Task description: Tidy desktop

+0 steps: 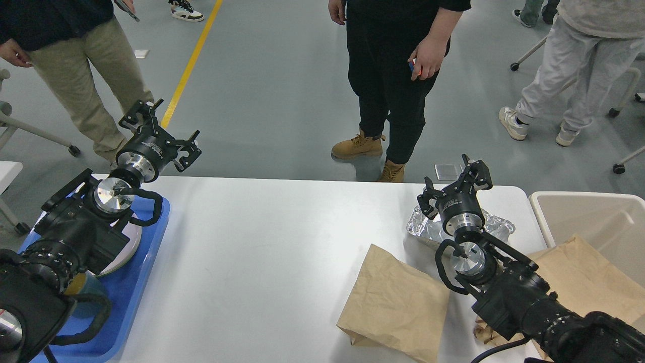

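Observation:
The white desktop [262, 242] fills the middle of the head view. On its right part lie a brown paper bag [395, 305] and a crumpled foil tray [428, 228]. My right gripper [456, 182] is open and empty, held above the foil tray. My left gripper [161, 128] is open and empty, raised over the desktop's far left edge, beyond the blue tray [133, 287].
The blue tray holds a pale plate [123, 249] and a teal cup [85, 290], partly hidden by my left arm. A beige bin [589, 222] stands at the right with a second paper bag [587, 282] leaning into it. People stand past the far edge.

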Controlling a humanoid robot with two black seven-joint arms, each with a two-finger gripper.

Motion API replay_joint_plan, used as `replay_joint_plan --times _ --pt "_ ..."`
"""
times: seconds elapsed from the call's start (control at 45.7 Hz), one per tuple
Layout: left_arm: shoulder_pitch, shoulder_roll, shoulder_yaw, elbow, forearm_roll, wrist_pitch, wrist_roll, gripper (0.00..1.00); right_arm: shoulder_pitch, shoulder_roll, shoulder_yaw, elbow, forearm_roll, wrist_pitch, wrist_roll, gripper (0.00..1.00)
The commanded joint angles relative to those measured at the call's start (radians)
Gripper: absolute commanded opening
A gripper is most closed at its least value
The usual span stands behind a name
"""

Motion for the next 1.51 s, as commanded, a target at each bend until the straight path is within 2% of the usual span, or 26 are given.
replay_joint_plan --times 0.0,0.131,0.175,0.503,0.634,0.831,0.874,1.093,1.487 --pt "0.024 0.000 -0.001 0.000 -0.001 -0.002 0.000 0.97 0.000 0.000 0.000 0.000 0.000 0.000 0.000 1.00" --pt "0.062 -0.004 0.002 0.000 0.000 -0.002 0.002 0.97 0.000 0.000 0.000 0.000 0.000 0.000 0.000 1.00" --pt "0.073 -0.009 0.002 -0.001 0.000 -0.002 0.014 0.97 0.000 0.000 0.000 0.000 0.000 0.000 0.000 1.00" --pt "0.078 -0.067 0.014 -0.001 0.003 0.007 0.008 0.97 0.000 0.000 0.000 0.000 0.000 0.000 0.000 1.00" --pt "0.085 -0.079 0.043 -0.001 0.005 -0.001 -0.031 0.97 0.000 0.000 0.000 0.000 0.000 0.000 0.000 1.00" --pt "0.111 -0.087 0.045 -0.003 0.005 -0.030 -0.192 0.97 0.000 0.000 0.000 0.000 0.000 0.000 0.000 1.00" --pt "0.119 -0.087 0.045 -0.003 0.005 -0.044 -0.213 0.97 0.000 0.000 0.000 0.000 0.000 0.000 0.000 1.00" --pt "0.140 -0.079 0.045 -0.003 0.006 -0.105 -0.218 0.97 0.000 0.000 0.000 0.000 0.000 0.000 0.000 1.00" --pt "0.145 -0.081 0.044 -0.003 0.005 -0.110 -0.230 0.97 0.000 0.000 0.000 0.000 0.000 0.000 0.000 1.00"
